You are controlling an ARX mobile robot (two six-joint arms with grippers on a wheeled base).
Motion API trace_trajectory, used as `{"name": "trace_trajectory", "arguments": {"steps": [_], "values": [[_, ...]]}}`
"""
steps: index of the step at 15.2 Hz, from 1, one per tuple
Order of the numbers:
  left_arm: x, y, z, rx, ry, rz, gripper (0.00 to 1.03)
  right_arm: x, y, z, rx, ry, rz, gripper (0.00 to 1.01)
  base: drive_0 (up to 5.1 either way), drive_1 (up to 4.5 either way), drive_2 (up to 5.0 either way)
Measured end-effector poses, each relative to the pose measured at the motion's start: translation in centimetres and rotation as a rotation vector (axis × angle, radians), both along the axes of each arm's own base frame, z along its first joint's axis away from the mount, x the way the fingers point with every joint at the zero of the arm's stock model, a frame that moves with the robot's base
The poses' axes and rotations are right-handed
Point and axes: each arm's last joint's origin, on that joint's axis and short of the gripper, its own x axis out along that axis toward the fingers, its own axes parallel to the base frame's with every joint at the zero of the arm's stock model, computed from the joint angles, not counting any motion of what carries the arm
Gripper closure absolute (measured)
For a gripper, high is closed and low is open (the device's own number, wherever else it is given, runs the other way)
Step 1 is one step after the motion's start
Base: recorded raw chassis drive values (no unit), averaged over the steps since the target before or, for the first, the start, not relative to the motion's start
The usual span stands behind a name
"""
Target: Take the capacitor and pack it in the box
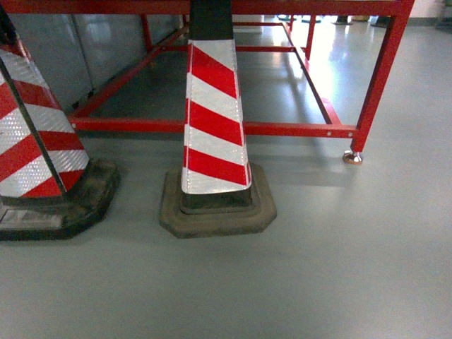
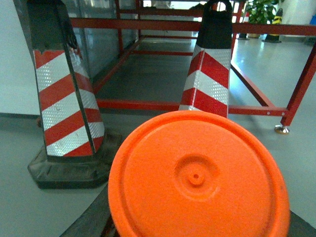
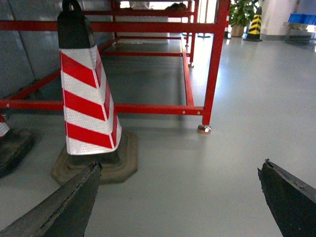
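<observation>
A large orange round capacitor (image 2: 197, 177), a flat end with a small dimple in the middle, fills the lower half of the left wrist view. My left gripper (image 2: 197, 224) is shut on it, with one dark finger (image 2: 91, 217) showing at its left edge and another at its right. In the right wrist view my right gripper (image 3: 181, 168) stands open over bare grey floor, nothing between its dark fingers (image 3: 64, 202). The box is out of view. Neither gripper shows in the head view.
A red-and-white striped cone (image 1: 213, 120) on a rubber base stands straight ahead, and a second cone (image 1: 39, 148) stands at the left. Behind them runs a red steel frame (image 1: 212, 128) with a foot (image 1: 352, 157) at the right. Grey floor lies to the right.
</observation>
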Motion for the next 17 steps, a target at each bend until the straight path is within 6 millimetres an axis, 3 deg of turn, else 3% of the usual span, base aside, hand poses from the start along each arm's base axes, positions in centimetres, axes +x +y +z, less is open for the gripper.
{"name": "trace_trajectory", "arguments": {"steps": [8, 17], "values": [[0.00, 0.00, 0.01, 0.000, -0.001, 0.000, 0.59, 0.00, 0.00, 0.05, 0.000, -0.005, 0.000, 0.03, 0.0, 4.22, -4.3], [0.00, 0.00, 0.00, 0.000, 0.000, 0.002, 0.59, 0.00, 0.00, 0.04, 0.000, -0.004, 0.000, 0.03, 0.0, 0.00, 0.0]]}}
